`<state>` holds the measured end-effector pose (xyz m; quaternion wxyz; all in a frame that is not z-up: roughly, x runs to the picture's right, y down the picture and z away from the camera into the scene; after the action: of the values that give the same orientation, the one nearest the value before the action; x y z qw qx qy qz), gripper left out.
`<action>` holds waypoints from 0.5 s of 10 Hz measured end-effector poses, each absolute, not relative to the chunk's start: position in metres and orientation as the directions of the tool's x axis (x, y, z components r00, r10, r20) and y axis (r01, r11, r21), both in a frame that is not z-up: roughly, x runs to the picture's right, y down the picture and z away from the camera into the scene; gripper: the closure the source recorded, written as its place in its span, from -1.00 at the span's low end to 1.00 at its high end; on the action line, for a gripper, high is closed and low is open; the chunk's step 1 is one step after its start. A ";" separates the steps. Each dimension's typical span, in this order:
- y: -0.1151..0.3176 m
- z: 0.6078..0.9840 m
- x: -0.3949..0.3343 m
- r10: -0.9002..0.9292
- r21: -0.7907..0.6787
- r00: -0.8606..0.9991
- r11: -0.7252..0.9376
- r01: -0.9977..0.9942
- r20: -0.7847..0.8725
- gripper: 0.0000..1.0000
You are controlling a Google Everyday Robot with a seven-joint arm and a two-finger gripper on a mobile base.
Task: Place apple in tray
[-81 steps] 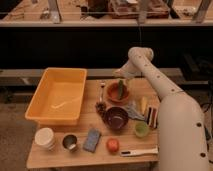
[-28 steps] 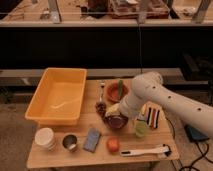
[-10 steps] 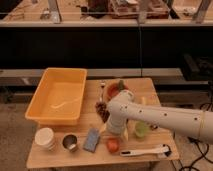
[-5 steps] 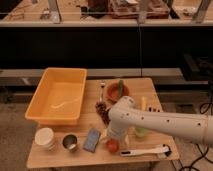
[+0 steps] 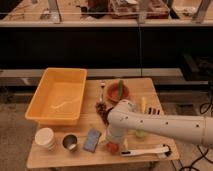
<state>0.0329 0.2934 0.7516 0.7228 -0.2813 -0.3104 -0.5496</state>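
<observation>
Surface: pale wood table, dark shelving behind.
Tray: yellow-orange plastic, rectangular, raised walls.
Apple: small, round, red-orange.
Gripper: down at apple; open, not gripping.

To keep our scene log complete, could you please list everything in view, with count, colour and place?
tray: one, yellow-orange, table's left rear
bowl: one, orange-brown, table's rear centre
vegetable: one, green, in the bowl
grapes: one bunch, dark, right of the tray
white cup: one, white, front left corner
metal cup: one, silver, right of the white cup
packet: one, blue-grey, lying flat left of the apple
apple: one, red-orange, front edge, partly hidden by the tool
utensil: one, white-handled, front right
table: one, light wood, under everything
arm: one, white, reaching in from the right
tool: one, low at the apple
</observation>
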 end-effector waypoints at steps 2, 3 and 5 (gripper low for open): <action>0.297 0.754 0.028 -0.618 -0.062 0.200 0.237 0.969 0.760 -0.60; 0.297 0.756 0.025 -0.620 -0.059 0.198 0.237 0.970 0.759 -0.60; 0.297 0.758 0.023 -0.623 -0.060 0.204 0.244 0.968 0.755 -0.59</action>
<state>0.0227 0.2966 0.7582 0.7248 -0.2771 -0.3112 -0.5486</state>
